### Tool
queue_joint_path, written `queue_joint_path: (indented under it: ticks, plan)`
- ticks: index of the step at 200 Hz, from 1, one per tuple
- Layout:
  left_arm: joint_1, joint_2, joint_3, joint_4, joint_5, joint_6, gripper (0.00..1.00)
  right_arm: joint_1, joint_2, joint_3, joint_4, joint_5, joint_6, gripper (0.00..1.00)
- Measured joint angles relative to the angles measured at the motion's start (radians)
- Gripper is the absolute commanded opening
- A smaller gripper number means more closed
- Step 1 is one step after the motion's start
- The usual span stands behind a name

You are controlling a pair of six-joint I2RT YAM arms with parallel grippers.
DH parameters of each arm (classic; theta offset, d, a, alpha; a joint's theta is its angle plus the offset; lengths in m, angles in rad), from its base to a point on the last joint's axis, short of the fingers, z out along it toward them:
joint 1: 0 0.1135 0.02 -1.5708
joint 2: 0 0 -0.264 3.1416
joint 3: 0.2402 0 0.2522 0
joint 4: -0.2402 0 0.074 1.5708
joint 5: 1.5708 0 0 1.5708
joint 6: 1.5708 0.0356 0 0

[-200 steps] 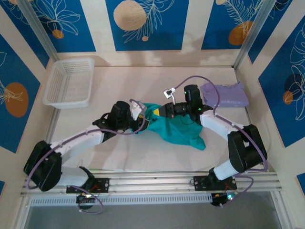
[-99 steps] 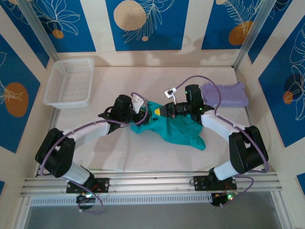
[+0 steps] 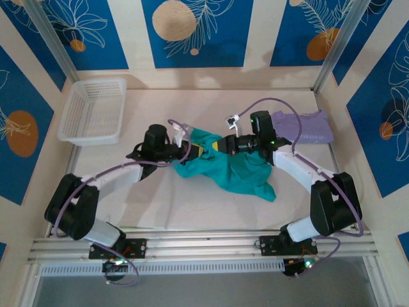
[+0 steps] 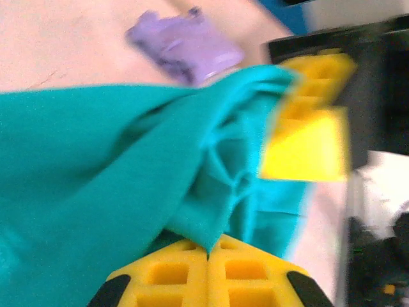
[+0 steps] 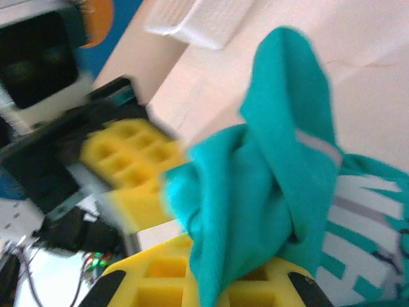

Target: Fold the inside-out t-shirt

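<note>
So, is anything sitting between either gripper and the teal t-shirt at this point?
Nothing visible. The left gripper and the right gripper are both closed on a bunched edge of the teal t-shirt, with cloth pinched in their jaws. The folded lavender shirt lies apart from it, at the far right.

T-shirt (image 3: 233, 169) teal-green, white line print (image 5: 358, 233). My L tool (image 3: 193, 151) & R tool (image 3: 217, 146): yellow pads, black bodies. Folded shirt (image 3: 303, 126) at 2 o'clock pale lavender. Basket (image 3: 92, 110) at 10 o'clock white mesh. Surface (image 3: 192, 208) cream. Walls (image 3: 211, 38) blue w/ white leaf outlines, orange discs.
</note>
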Motion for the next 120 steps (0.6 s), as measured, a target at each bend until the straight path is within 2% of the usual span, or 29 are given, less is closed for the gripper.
queue_joint_path:
  ticks: [18,39,78,100,120]
  plan:
    - [0.003,-0.042,-0.037,0.134,0.094,-0.106,0.0,0.006,0.0,0.008,-0.003,0.058,0.027,0.18]
    - [0.008,-0.071,-0.071,0.246,0.154,-0.202,0.0,0.011,0.002,0.019,-0.035,0.129,0.044,0.31]
    - [0.019,-0.09,-0.085,0.278,0.174,-0.263,0.0,0.01,-0.049,0.035,-0.146,0.279,0.017,0.45]
    - [0.019,-0.106,-0.085,0.256,0.17,-0.263,0.0,0.016,-0.188,-0.01,-0.172,0.343,-0.03,0.46]
    - [0.019,-0.113,-0.085,0.238,0.163,-0.261,0.0,0.05,-0.333,-0.069,-0.162,0.359,-0.066,0.41]
